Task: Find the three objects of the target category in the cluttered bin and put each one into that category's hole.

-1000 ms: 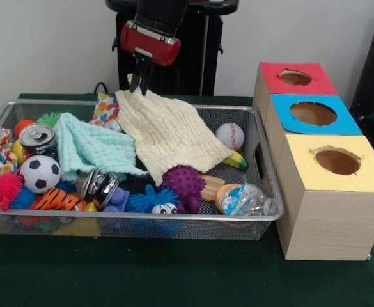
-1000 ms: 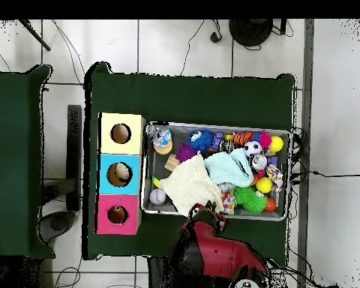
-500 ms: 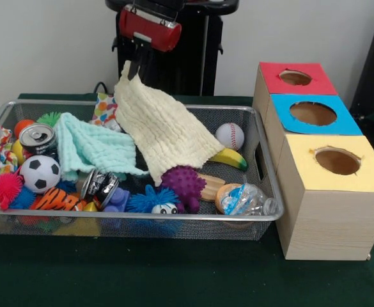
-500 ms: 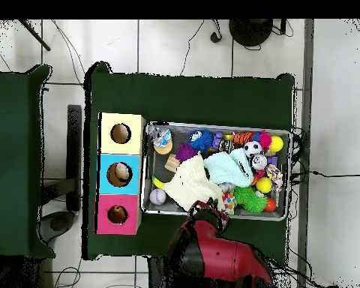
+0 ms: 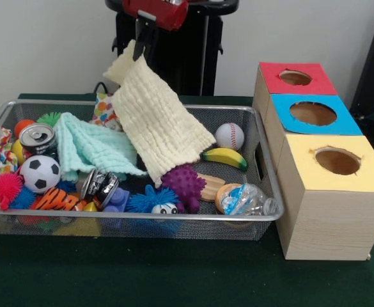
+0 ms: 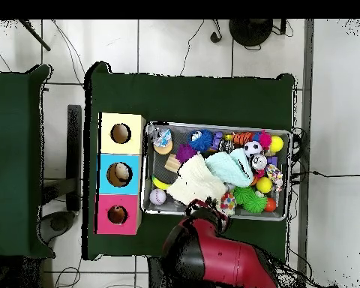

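Over the bin's [image 5: 263, 214] back rim, near its middle: we log the gripper [image 5: 144, 38], fingers pinched together on one corner of the yellow cloth [image 5: 158, 121].

Step in hand: lifting. We judge the cloth is the target item being drawn out of the clutter. Its top corner hangs at the gripper, and its lower end trails down into the bin, touching or just over the purple spiky ball [image 5: 185, 182].

Cloth: pale yellow, crinkled weave, soft and limp; hangs as a slanted sheet, a small flap folded over above the pinch. We expect it to drape and swing, and perhaps to snag on toys.

Next move, in our judgement: raise until the tail clears the bin, carry it toward the boxes beside the bin, and feed it into the right hole. We cannot tell which of the red box [image 5: 295, 78], blue box [image 5: 312, 114] or yellow box [image 5: 337, 162] takes cloths.

Also noted: a mint cloth [image 5: 94, 148] lying in the bin beside it, likely the same category.
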Controlling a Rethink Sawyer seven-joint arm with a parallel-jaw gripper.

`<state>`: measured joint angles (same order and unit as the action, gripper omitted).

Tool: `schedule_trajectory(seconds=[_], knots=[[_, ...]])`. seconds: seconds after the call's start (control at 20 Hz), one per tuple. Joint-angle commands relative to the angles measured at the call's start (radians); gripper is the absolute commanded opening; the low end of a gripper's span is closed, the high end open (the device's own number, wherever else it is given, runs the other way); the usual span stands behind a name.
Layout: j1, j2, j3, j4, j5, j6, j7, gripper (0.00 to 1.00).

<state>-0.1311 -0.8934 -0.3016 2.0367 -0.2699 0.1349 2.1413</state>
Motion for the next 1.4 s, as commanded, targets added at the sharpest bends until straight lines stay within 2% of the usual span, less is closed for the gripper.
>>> schedule_trajectory(seconds=[0.05, 0.25, 0.35, 0.55, 0.9, 1.25, 1.4], knots=[[0.007, -0.164, 0.102, 0.014, 0.066, 0.256, 0.021, 0.0], [0.021, -0.215, 0.098, 0.031, 0.086, 0.323, 0.028, 0.0], [0.014, -0.252, 0.116, 0.06, 0.122, 0.364, 0.031, 0.0], [0.044, -0.308, 0.106, 0.056, 0.163, 0.455, 0.038, 0.0], [0.068, -0.32, 0.101, 0.045, 0.19, 0.486, 0.031, 0.0], [0.129, -0.347, 0.078, 0.007, 0.21, 0.578, 0.067, 0.0], [0.146, -0.338, 0.072, -0.009, 0.215, 0.586, 0.082, 0.0]])
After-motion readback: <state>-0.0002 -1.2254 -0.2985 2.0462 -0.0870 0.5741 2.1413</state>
